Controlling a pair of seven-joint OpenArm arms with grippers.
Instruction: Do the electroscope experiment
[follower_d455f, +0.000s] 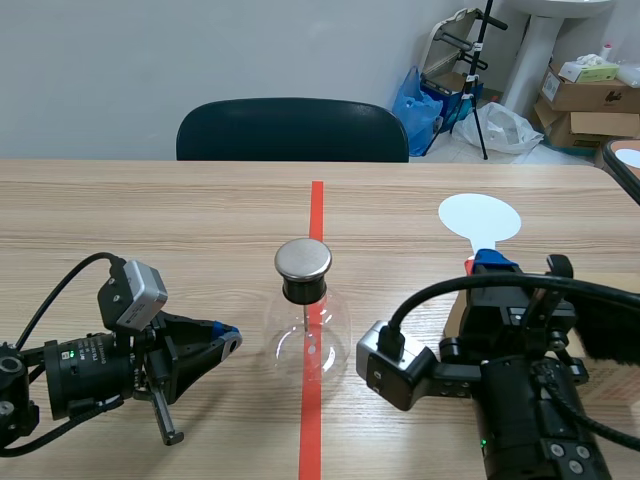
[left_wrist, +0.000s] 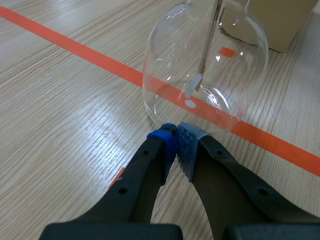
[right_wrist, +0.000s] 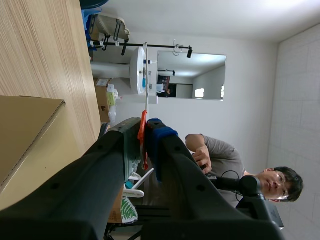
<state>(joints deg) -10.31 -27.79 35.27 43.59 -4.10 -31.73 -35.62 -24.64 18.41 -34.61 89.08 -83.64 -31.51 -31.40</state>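
The electroscope, a clear glass flask (follower_d455f: 310, 345) with a round metal cap (follower_d455f: 303, 259), stands on the red tape line mid-table. The left wrist view looks into the flask (left_wrist: 205, 65), where a thin rod ends in small leaves (left_wrist: 196, 84). My left gripper (follower_d455f: 228, 335) is shut on nothing, its pads (left_wrist: 176, 137) meeting just short of the flask's base. On the other side of the flask, my right gripper (follower_d455f: 487, 263) is shut on the orange-red handle (right_wrist: 143, 131) of a wand. The wand's white disc (follower_d455f: 480, 217) sticks out ahead of that gripper, beyond the fingertips (right_wrist: 155, 131).
A cardboard box (left_wrist: 272, 20) sits just past the flask, beside my right gripper (right_wrist: 25, 135). A dark chair (follower_d455f: 292, 130) stands at the table's far edge. The right wrist view shows a seated person (right_wrist: 220, 160). Boxes and bags (follower_d455f: 590, 95) lie on the floor beyond.
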